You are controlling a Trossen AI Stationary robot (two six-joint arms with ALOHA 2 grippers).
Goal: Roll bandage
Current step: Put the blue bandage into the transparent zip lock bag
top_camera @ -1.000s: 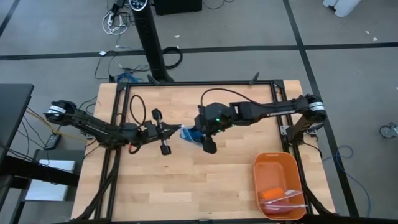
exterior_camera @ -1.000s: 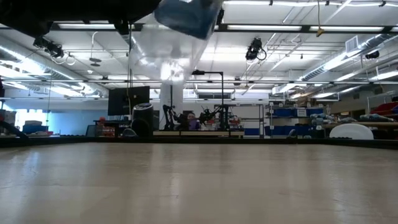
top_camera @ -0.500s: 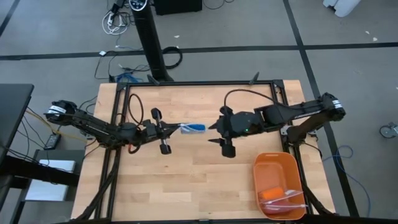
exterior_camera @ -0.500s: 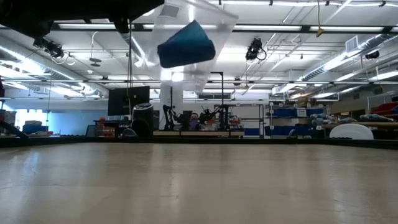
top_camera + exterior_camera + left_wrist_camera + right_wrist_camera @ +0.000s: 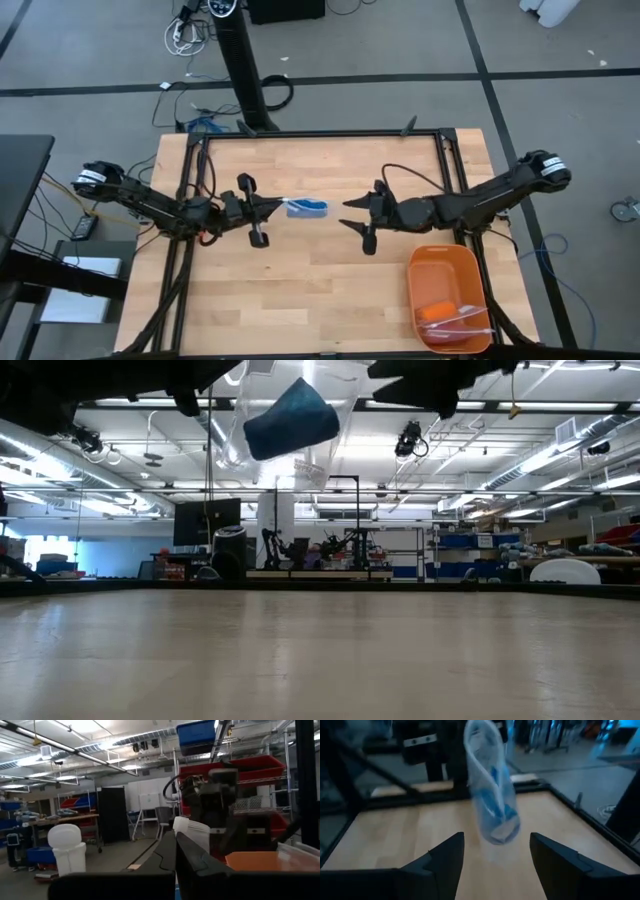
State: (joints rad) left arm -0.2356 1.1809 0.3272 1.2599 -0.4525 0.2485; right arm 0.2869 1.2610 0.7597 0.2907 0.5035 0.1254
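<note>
The bright blue bandage (image 5: 312, 207) lies inside a clear plastic bag (image 5: 300, 208) that is held up over the middle of the table. In the low view the bandage (image 5: 292, 420) shows high above the tabletop inside the bag (image 5: 315, 455). My left gripper (image 5: 281, 206) is shut on the bag's left end. My right gripper (image 5: 345, 212) stands open to the bag's right, pointing at it with a gap between. In the right wrist view the bag (image 5: 492, 795) hangs ahead of the spread fingers (image 5: 447, 857). My left gripper pinches the bag's left end (image 5: 289, 207) between its two shut fingers, coming about level from the table's left. The bag hangs down past the fingertips toward the right, lifted clear of the table, with the bandage in its free end.
An orange tray (image 5: 447, 295) with small items sits at the table's near right corner. A black frame (image 5: 320, 136) runs round the table's far and side edges. Bare wood lies under and in front of both grippers.
My right gripper has drawn back from the bag toward the table's right edge and sunk a little, now pointing more level. The bag with the bandage stays in my left gripper, now free of the right one and hanging down.
</note>
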